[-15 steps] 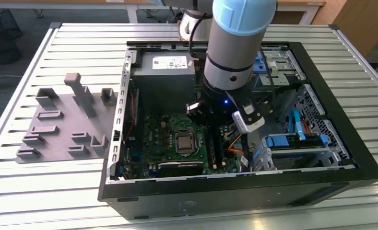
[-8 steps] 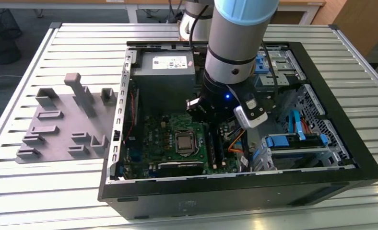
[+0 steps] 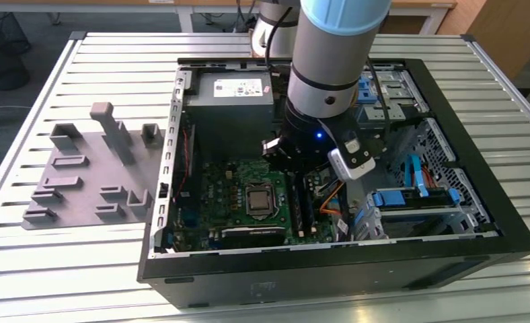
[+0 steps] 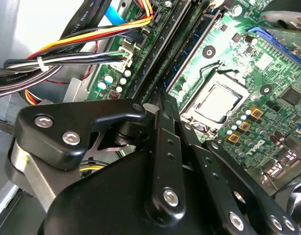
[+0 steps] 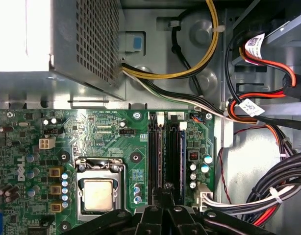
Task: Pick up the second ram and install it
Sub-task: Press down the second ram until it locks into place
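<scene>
Currently, in the exterior view: grey tray (image 3: 77,195) at the left holds no stick. To its right sits the open computer case (image 3: 337,269), with the arm reaching down over the motherboard (image 3: 238,202).

In the first wrist view, the gripper (image 5: 163,193) hangs right over the memory slots, fingers pressed together with nothing visibly pinched. The second ram (image 5: 175,152) stands in its slot as a blue strip, just beside the fingertips. I cannot tell whether it is fully seated.

Judgement: the pick-up is done and the install step is in hand.

Writing: a white sticker on the power supply (image 3: 233,87), a tag on the cables (image 5: 252,106) and board print are present, none transcribed.
</scene>
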